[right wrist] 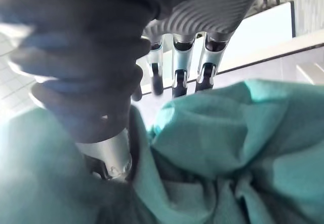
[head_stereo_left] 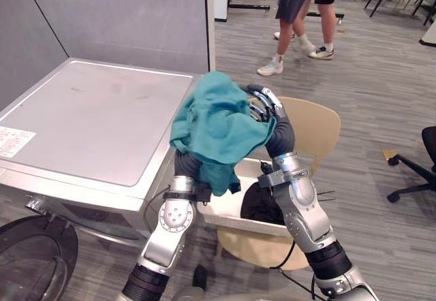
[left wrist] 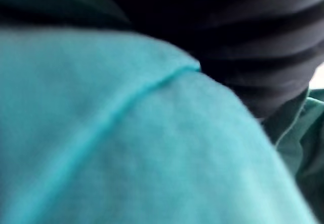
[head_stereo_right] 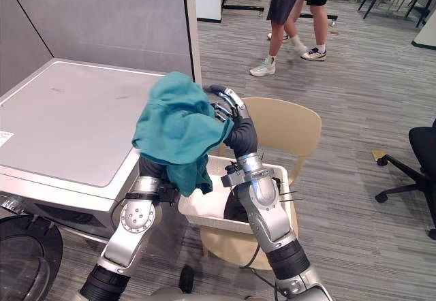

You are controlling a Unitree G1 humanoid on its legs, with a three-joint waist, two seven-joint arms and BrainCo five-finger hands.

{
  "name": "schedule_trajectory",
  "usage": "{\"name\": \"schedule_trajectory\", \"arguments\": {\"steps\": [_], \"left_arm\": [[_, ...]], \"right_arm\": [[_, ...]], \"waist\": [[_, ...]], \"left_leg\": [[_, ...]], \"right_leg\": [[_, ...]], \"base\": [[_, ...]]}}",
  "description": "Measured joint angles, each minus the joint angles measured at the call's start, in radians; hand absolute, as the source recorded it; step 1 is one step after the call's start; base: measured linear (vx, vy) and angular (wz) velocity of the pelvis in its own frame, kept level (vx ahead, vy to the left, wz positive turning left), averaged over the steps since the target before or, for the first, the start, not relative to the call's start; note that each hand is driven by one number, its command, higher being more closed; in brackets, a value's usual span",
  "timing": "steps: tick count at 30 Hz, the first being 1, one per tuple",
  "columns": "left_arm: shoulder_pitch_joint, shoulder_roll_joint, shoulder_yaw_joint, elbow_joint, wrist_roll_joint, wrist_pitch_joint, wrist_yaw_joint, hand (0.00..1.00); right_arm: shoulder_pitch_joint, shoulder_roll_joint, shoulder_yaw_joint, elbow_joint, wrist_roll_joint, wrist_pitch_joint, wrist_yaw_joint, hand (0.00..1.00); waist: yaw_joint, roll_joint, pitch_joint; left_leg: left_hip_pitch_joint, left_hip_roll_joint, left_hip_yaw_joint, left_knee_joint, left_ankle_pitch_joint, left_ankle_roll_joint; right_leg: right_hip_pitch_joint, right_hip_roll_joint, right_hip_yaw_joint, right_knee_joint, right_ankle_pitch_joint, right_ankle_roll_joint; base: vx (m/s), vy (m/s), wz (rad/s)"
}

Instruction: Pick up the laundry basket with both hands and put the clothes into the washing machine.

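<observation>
A teal garment (head_stereo_left: 218, 127) is held up in the air over the white laundry basket (head_stereo_left: 228, 214), beside the washing machine (head_stereo_left: 95, 120). My left hand (head_stereo_left: 185, 166) is under the cloth, which drapes over it and hides it. My right hand (head_stereo_left: 267, 103) is at the garment's upper right edge, its fingers (right wrist: 177, 77) curled against the teal folds. A dark garment (head_stereo_left: 260, 206) lies in the basket, which rests on the seat of a tan chair (head_stereo_left: 315, 127).
The washing machine's round door (head_stereo_left: 34, 260) hangs open at the lower left. A grey partition (head_stereo_left: 122, 15) stands behind the machine. A person (head_stereo_left: 300, 15) walks at the back. A black office chair (head_stereo_left: 415, 171) stands at the right.
</observation>
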Motion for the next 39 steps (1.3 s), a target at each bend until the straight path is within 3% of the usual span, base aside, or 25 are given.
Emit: {"name": "schedule_trajectory", "arguments": {"steps": [4,8,13,15,19,23,26,27,28,29,31,33,34,36,37,38,39], "left_arm": [[0.068,-0.008,0.065,-0.022,0.0,0.0,0.001,1.0],[0.143,-0.013,0.106,-0.1,-0.002,-0.007,-0.001,1.0],[0.219,-0.035,0.153,-0.159,-0.023,-0.023,-0.015,1.0],[0.254,-0.045,0.167,-0.175,-0.029,-0.025,-0.021,1.0],[0.328,-0.071,0.195,-0.205,-0.029,-0.027,-0.033,1.0],[0.353,-0.078,0.227,-0.209,-0.03,-0.028,-0.047,1.0],[0.311,-0.077,0.225,-0.214,-0.03,-0.027,-0.053,1.0],[0.289,-0.082,0.215,-0.212,-0.03,-0.026,-0.053,1.0],[0.272,-0.077,0.201,-0.211,-0.032,-0.029,-0.06,1.0],[0.245,-0.071,0.169,-0.213,-0.033,-0.031,-0.063,1.0],[0.243,-0.076,0.163,-0.217,-0.048,-0.04,-0.06,1.0],[0.243,-0.076,0.159,-0.221,-0.06,-0.051,-0.06,1.0],[0.244,-0.077,0.153,-0.223,-0.061,-0.052,-0.051,1.0],[0.258,-0.079,0.128,-0.224,-0.061,-0.052,-0.04,1.0],[0.279,-0.087,0.099,-0.225,-0.061,-0.051,-0.04,1.0],[0.283,-0.103,0.076,-0.225,-0.061,-0.05,-0.04,1.0],[0.282,-0.103,0.066,-0.22,-0.063,-0.049,-0.04,1.0]], "right_arm": [[0.051,-0.001,-0.136,-0.044,-0.14,-0.004,-0.049,0.0],[0.151,-0.015,-0.236,-0.09,-0.21,-0.01,-0.072,0.0],[0.331,0.0,-0.319,-0.088,-0.286,-0.006,-0.088,0.0],[0.405,0.023,-0.352,-0.048,-0.31,-0.003,-0.088,0.0],[0.522,0.068,-0.424,0.123,-0.339,0.044,-0.084,0.0],[0.54,0.097,-0.43,0.201,-0.343,0.064,-0.086,0.0],[0.528,0.123,-0.424,0.209,-0.354,0.064,-0.092,0.0],[0.528,0.123,-0.42,0.218,-0.359,0.064,-0.101,0.0],[0.528,0.125,-0.416,0.22,-0.359,0.064,-0.107,0.0],[0.526,0.123,-0.391,0.218,-0.359,0.064,-0.111,0.0],[0.499,0.119,-0.344,0.211,-0.36,0.06,-0.11,0.0],[0.432,0.108,-0.3,0.207,-0.36,0.059,-0.111,0.0],[0.382,0.096,-0.28,0.21,-0.361,0.059,-0.116,0.0],[0.336,0.086,-0.268,0.211,-0.361,0.057,-0.129,0.0],[0.315,0.065,-0.267,0.219,-0.361,0.046,-0.14,0.0],[0.308,0.025,-0.269,0.231,-0.361,0.037,-0.155,0.0],[0.301,0.013,-0.274,0.248,-0.361,0.038,-0.155,0.0]], "waist": [[0.0,-0.005,-0.003],[-0.001,-0.013,-0.008],[-0.025,-0.017,-0.009],[-0.026,-0.019,-0.009],[-0.028,-0.025,-0.004],[-0.025,-0.045,0.031],[-0.029,-0.061,0.104],[-0.029,-0.052,0.116],[-0.029,-0.048,0.12],[-0.026,-0.047,0.122],[-0.011,-0.05,0.12],[0.035,-0.057,0.116],[0.06,-0.056,0.116],[0.085,-0.051,0.114],[0.079,-0.023,0.107],[0.077,0.019,0.111],[0.069,0.025,0.114]], "left_leg": [[0.0,0.001,0.023,0.0,-0.002,0.001],[-0.008,0.003,0.046,0.0,-0.004,0.004],[-0.018,0.002,0.054,0.0,-0.004,0.004],[-0.018,0.003,0.063,0.0,-0.006,0.006],[-0.042,0.01,0.087,0.0,-0.007,0.005],[-0.07,0.018,0.122,0.007,-0.009,0.002],[-0.142,0.016,0.088,0.066,-0.019,0.019],[-0.176,0.017,0.047,0.079,-0.017,0.033],[-0.187,0.013,0.021,0.082,-0.015,0.036],[-0.203,0.002,-0.028,0.107,-0.01,0.042],[-0.25,-0.01,-0.092,0.169,-0.01,0.044],[-0.323,-0.021,-0.128,0.245,-0.009,0.038],[-0.36,-0.023,-0.148,0.269,0.006,0.018],[-0.388,-0.013,-0.171,0.262,0.038,-0.015],[-0.406,0.006,-0.21,0.218,0.086,0.004],[-0.405,0.041,-0.224,0.136,0.108,0.114],[-0.405,0.055,-0.185,0.1,0.03,0.228]], "right_leg": [[-0.005,-0.001,0.013,-0.008,0.008,0.0],[-0.019,0.0,0.034,-0.018,0.018,0.001],[-0.036,-0.002,0.052,-0.019,0.024,0.004],[-0.042,-0.002,0.06,-0.018,0.025,0.004],[-0.08,0.001,0.079,-0.018,0.035,0.006],[-0.14,0.006,0.114,0.015,0.05,0.004],[-0.213,-0.009,0.125,0.138,0.026,0.021],[-0.222,-0.014,0.146,0.194,-0.016,0.032],[-0.237,-0.018,0.159,0.295,-0.062,0.018],[-0.242,-0.024,0.181,0.49,-0.132,0.014],[-0.211,-0.023,0.227,0.648,-0.15,0.022],[-0.136,-0.022,0.294,0.613,-0.152,0.024],[-0.092,-0.003,0.305,0.508,-0.239,0.033],[-0.048,0.013,0.27,0.397,-0.326,0.012],[-0.037,0.058,0.242,0.344,-0.36,-0.026],[-0.039,0.119,0.219,0.307,-0.355,-0.045],[-0.032,0.133,0.189,0.273,-0.34,-0.063]], "base": [[-0.02,0.001,-0.1],[-0.01,0.001,-0.18],[-0.01,0.0,-0.09],[0.0,-0.004,-0.14],[-0.02,-0.002,-0.21],[-0.03,0.007,-0.26],[-0.08,0.02,0.33],[-0.07,0.034,0.99],[0.01,-0.007,1.39],[0.07,-0.053,1.23],[0.03,-0.184,1.11],[-0.16,-0.334,0.76],[-0.22,-0.32,0.44],[-0.24,-0.28,0.35],[-0.45,-0.379,0.7],[-0.39,-0.306,0.87],[-0.42,-0.297,1.54]]}}
